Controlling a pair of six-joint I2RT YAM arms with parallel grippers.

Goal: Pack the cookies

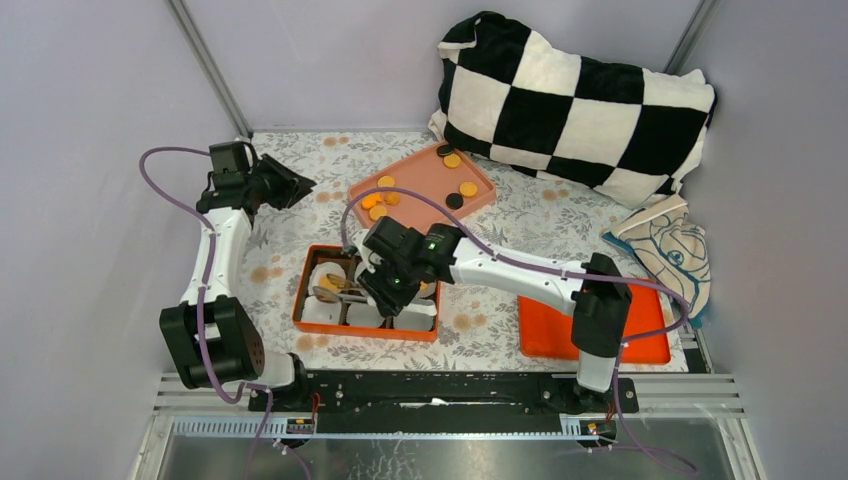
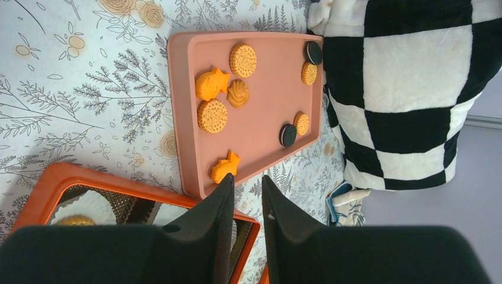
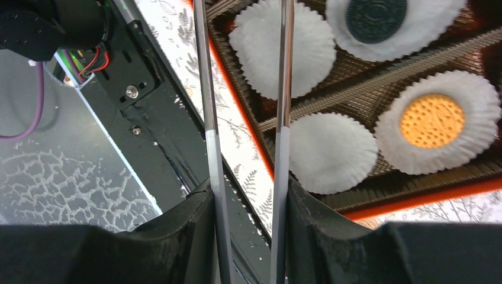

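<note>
Several cookies (image 2: pixel 212 115), orange discs and shapes plus two black ones (image 2: pixel 288 135), lie on a pink tray (image 1: pixel 420 178) at the back centre. An orange box (image 1: pixel 303 280) holds white paper liners; two liners carry orange cookies (image 3: pixel 432 120) and another a dark cookie (image 3: pixel 376 18). My right gripper (image 1: pixel 380 290) hovers over the box, shut on metal tongs (image 3: pixel 285 89) whose arms stand apart with nothing between them. My left gripper (image 2: pixel 247 180) hangs above the mat left of the pink tray (image 2: pixel 266 94), jaws a little apart and empty.
A black-and-white checked pillow (image 1: pixel 580 100) lies at the back right, with a folded printed cloth (image 1: pixel 665 245) below it. An orange lid (image 1: pixel 545 335) lies under the right arm. The black base rail (image 3: pixel 148 112) runs along the near edge.
</note>
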